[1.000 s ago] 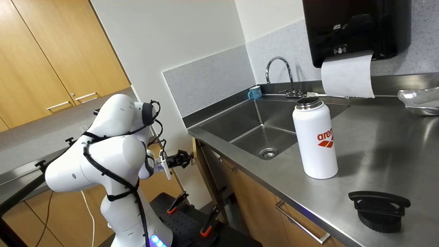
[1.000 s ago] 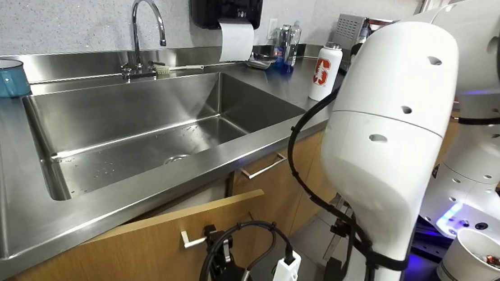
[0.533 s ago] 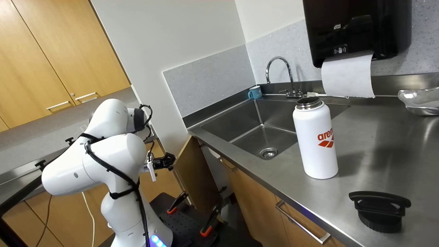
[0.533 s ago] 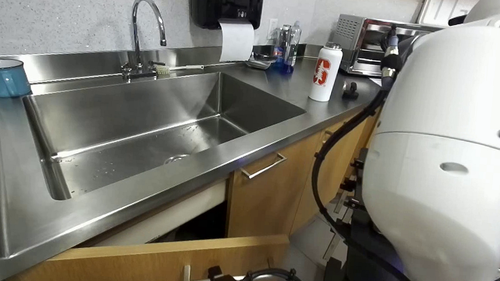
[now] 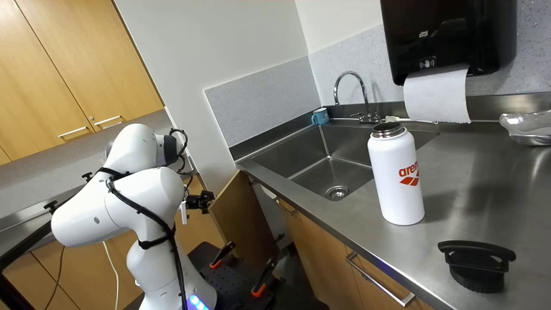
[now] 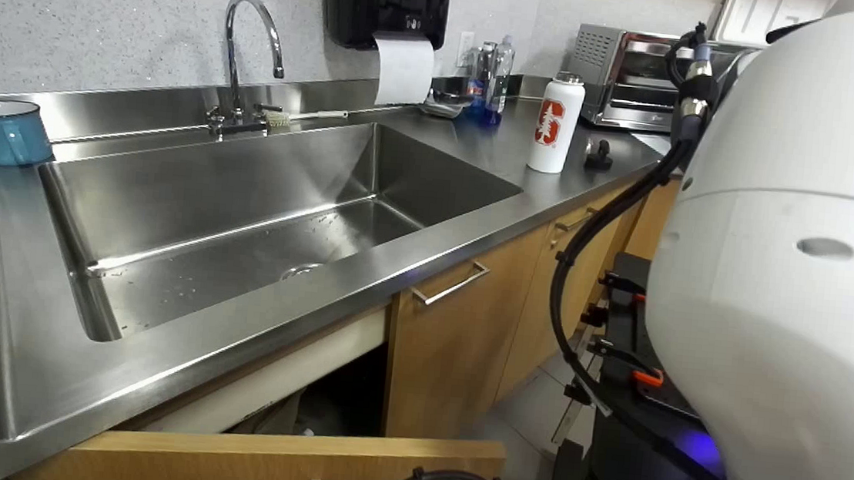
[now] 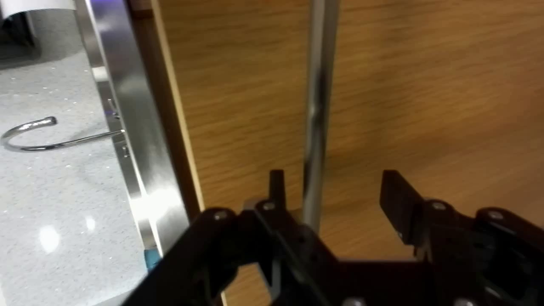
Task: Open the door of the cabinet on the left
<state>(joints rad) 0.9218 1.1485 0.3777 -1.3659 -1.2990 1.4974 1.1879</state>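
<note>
Wooden door (image 6: 236,472) on your sink cabinet (image 6: 447,358) sits way further out than a second ago; your Robotiq gripper (image 7: 333,197) is wide, bar handle (image 7: 320,85) showing in between.

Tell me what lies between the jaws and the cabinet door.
The metal bar handle of the door. In the wrist view it runs into the gap between the open jaws, wood behind it; whether they touch it is unclear.

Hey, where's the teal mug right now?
In both exterior views, the teal mug stands upright on the steel counter at a corner of the sink, left of the faucet.
</note>
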